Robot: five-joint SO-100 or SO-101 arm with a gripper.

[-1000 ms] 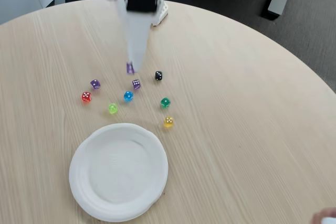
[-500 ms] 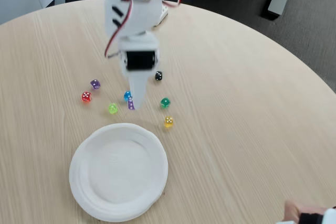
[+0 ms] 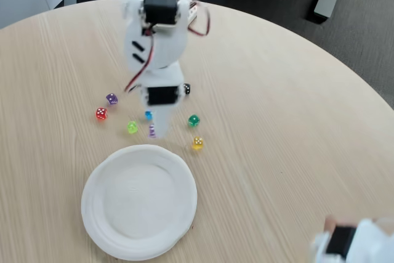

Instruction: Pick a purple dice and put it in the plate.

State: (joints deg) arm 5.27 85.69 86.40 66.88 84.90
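Purple dice (image 3: 151, 130) sits pinched between the closed jaws of the white gripper (image 3: 152, 132), near the far rim of the plate (image 3: 98, 177). Another purple die (image 3: 111, 98) rests beside the red die (image 3: 101, 114).

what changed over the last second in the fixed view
The pincer carried a purple dice from the far side of the dice cluster toward the plate, and now holds it just short of the rim. The arm now covers where another purple dice lay. The second purple dice, red die, green die and plate stayed put.
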